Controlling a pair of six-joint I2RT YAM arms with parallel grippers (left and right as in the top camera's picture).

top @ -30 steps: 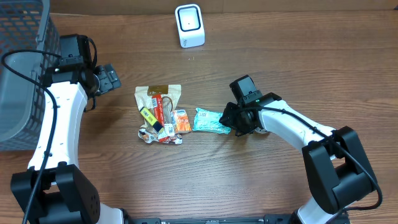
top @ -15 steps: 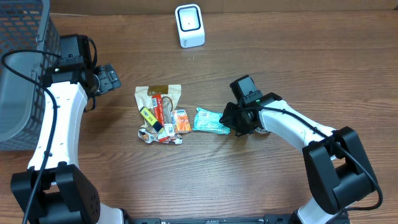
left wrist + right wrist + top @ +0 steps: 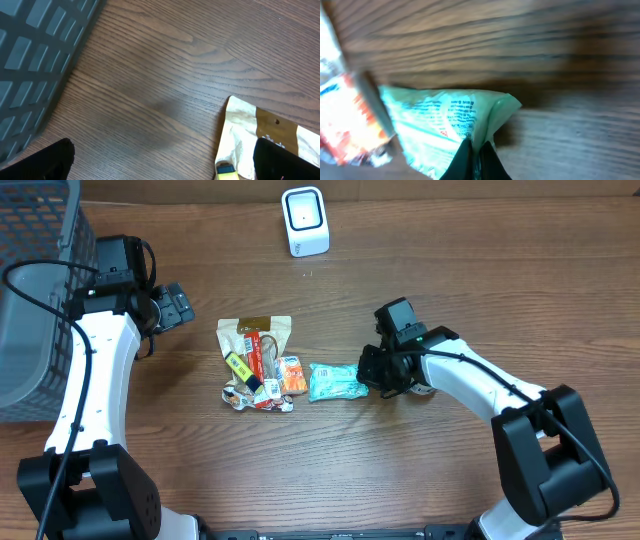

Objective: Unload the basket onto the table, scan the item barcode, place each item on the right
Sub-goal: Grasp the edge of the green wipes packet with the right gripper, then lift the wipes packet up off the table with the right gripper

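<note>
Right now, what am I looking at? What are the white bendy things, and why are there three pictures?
Those are two robot arms at a wooden table. One picture looks down from above. The other two come from small cameras on each arm's wrist. On the table lie a pile of snack packets, a green packet and a small white box, probably the barcode scanner. A grey basket stands at one side. The right hand is pinched shut on the end of the green packet. The left hand is wide open and holds nothing.
</note>
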